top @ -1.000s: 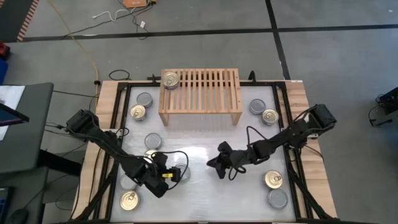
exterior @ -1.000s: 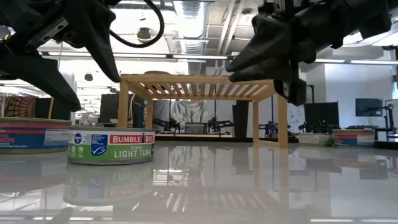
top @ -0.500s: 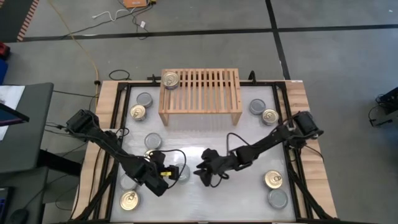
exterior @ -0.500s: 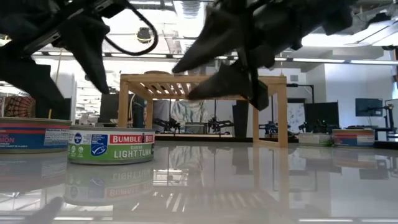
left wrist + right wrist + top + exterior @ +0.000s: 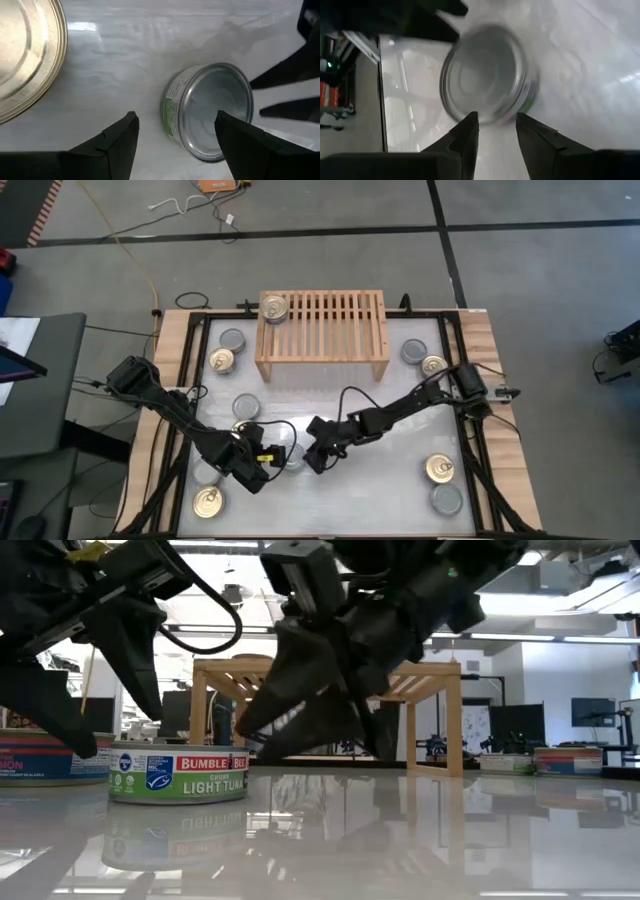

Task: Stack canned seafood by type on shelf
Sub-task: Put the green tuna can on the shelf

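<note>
I have both arms converging on one silver-topped light tuna tin (image 5: 287, 457) at the front-left of the tabletop (image 5: 400, 420). My left end effector (image 5: 175, 131) hovers just over it with its fingers spread, one over the tin's top, the other out to the left of it, and not touching. My right end effector (image 5: 496, 131) has reached across from the other side, its fingers parted with a narrow gap, aimed at the tin's near rim; nothing is pinched.

To do this well, I judge only one arm should take the tin. The two sets of fingers sit very near each other, so I would back one arm off before closing. The grip should span the full width and sit low on the wall, below the rolled rim, since the tin is flat and shallow.

The tin is round and low, with a dull brushed-metal top and a glossy green-and-white paper label. The tabletop is slick and mirror-like, so a nudged tin would likely skate. The shelf (image 5: 322, 360) is pale raw wood with a slatted top, well apart from here; one gold-topped tin (image 5: 274, 308) already stands at its back-left corner, and a silver tin belongs away from it.
</note>
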Robot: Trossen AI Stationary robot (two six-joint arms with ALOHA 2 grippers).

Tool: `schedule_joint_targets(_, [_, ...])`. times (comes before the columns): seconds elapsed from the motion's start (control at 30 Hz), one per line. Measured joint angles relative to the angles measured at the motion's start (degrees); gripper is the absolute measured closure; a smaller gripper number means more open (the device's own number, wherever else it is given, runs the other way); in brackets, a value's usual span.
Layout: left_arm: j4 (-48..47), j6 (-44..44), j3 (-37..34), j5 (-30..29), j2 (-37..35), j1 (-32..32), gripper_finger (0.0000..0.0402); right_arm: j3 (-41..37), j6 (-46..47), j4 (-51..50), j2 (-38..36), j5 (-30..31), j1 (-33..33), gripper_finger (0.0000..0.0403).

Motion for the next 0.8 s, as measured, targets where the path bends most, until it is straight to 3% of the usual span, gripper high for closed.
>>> schedule_joint_targets(0.8, [0.01, 1.09, 0.0, -0.17, 0.0, 0.37, 0.0152, 0.14, 1.59, 1.22, 1.8, 1.2, -1.95, 0.0291])
